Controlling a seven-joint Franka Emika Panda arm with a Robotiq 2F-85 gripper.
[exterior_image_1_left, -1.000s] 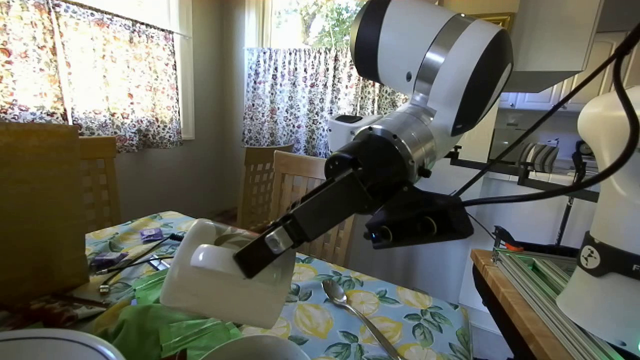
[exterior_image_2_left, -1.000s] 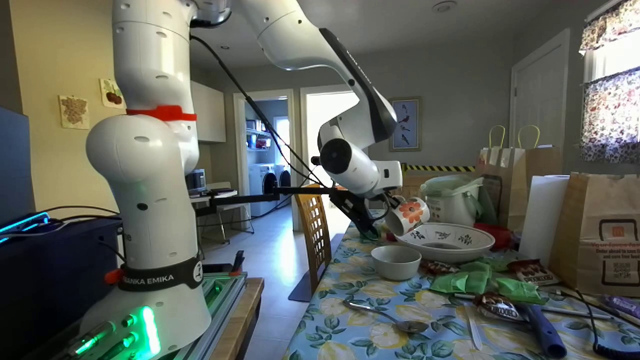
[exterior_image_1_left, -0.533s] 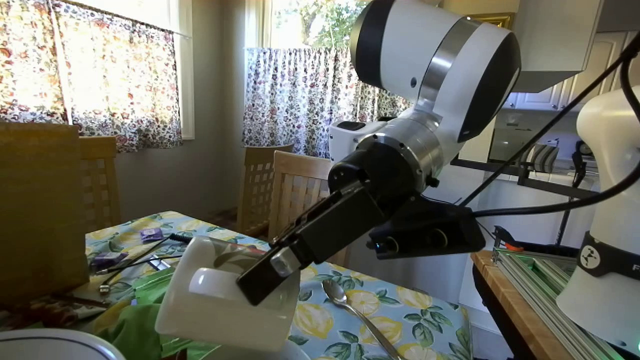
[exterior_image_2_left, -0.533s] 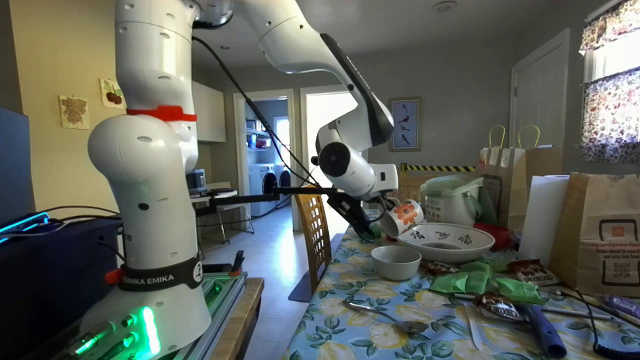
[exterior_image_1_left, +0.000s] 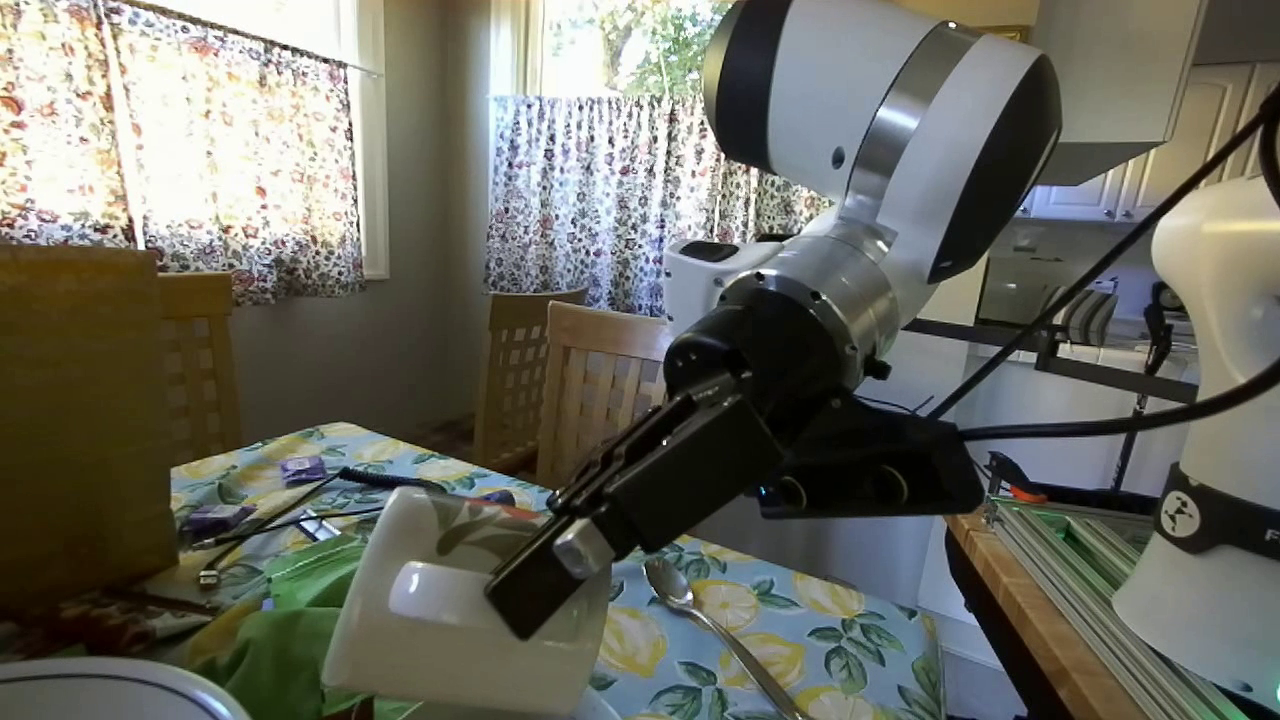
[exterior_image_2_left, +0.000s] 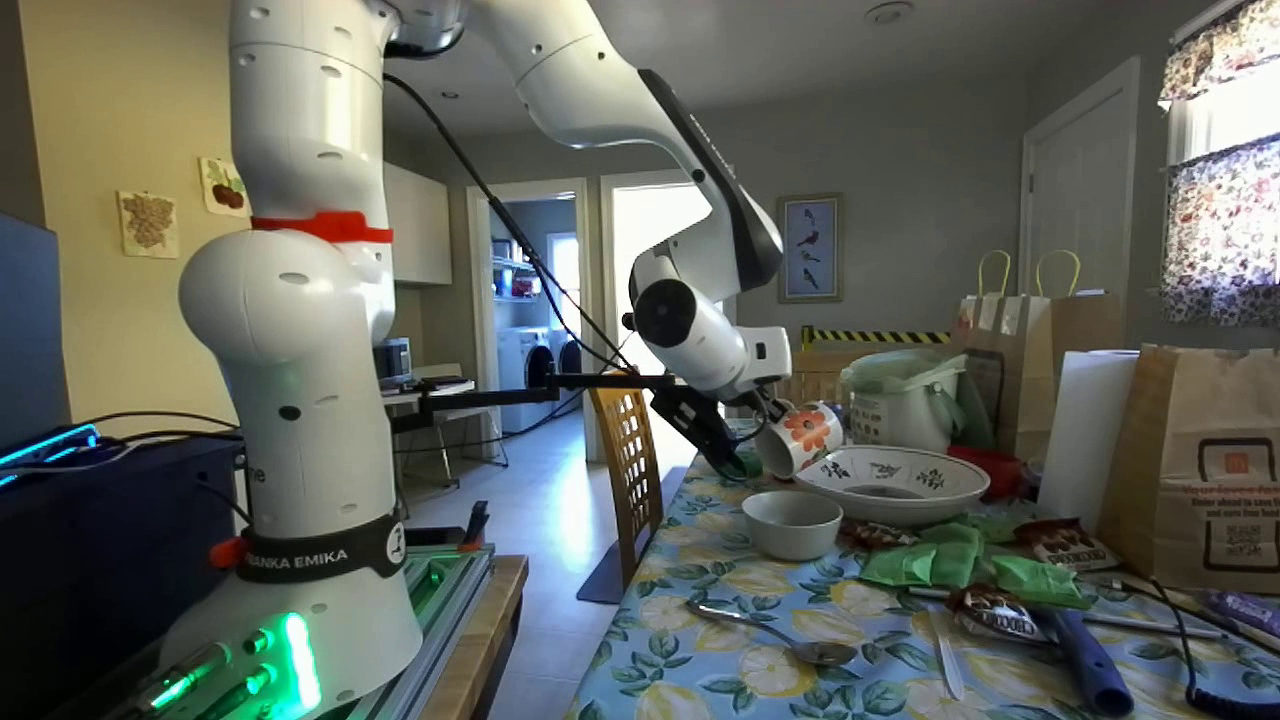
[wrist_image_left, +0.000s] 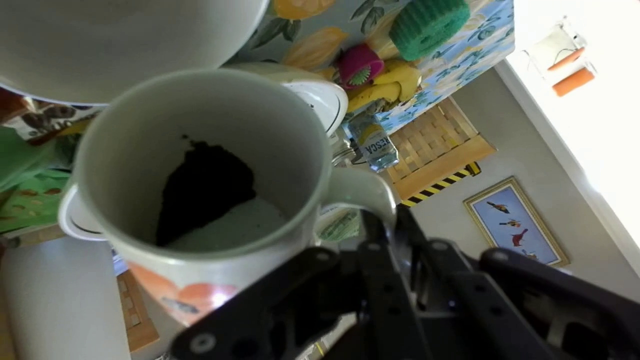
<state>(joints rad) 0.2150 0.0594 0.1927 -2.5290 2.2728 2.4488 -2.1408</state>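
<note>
The flowered mug (exterior_image_1_left: 440, 610) hangs low and left of centre in an exterior view, tipped well over on its side, with its mouth angled toward the right of that frame and slightly downward. The gripper (wrist_image_left: 390, 230) is clamped on the mug's handle (wrist_image_left: 364, 184), and the wrist view looks straight into the cup, where a dark heap (wrist_image_left: 205, 187) lies toward the bottom. A spill looks the likeliest trouble: any further tilt could send loose bits over the edge. In an exterior view the small white bowl (exterior_image_2_left: 792, 535) sits just below the mug, but whether the mouth is truly above it cannot be told; in the wrist view a pale bowl, probably that one, lies off in the upper left. Whatever misses could scatter on the lemon tablecloth (exterior_image_2_left: 690, 655) or the green packets (exterior_image_2_left: 905, 566). Because the grip is on a smooth, curved handle alone, the mug's weight may twist it and change the angle unbidden. Coming lower or swinging sideways could knock it against the small white bowl or the wide patterned bowl (exterior_image_2_left: 930, 480) near it. If damp, the heap may cling inside.
</note>
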